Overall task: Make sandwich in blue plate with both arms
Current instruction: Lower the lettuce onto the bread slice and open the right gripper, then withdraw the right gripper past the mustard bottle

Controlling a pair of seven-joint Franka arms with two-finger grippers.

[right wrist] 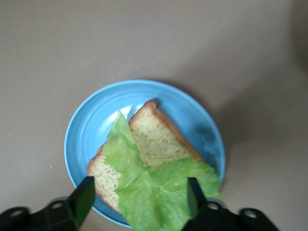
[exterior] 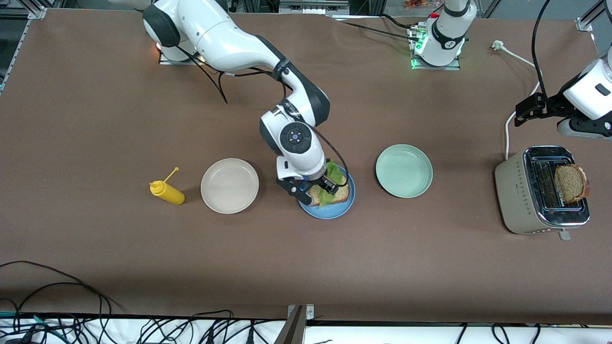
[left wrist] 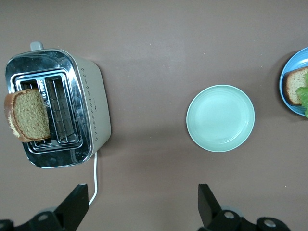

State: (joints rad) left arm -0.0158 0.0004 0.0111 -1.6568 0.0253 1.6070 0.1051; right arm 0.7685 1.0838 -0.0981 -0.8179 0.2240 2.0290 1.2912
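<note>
Presently the right gripper, open over the blue plate, may snag the lettuce; the left gripper waits open above the toaster.

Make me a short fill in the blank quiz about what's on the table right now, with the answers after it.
1. The lettuce leaf lies on a bread slice in the ____ plate.
2. The second bread slice sticks up out of the ____.
3. The right gripper, fingers open, is over the ____ plate.
4. The yellow squeeze bottle lies beside the ____ plate.

Answers: blue; toaster; blue; beige
</note>
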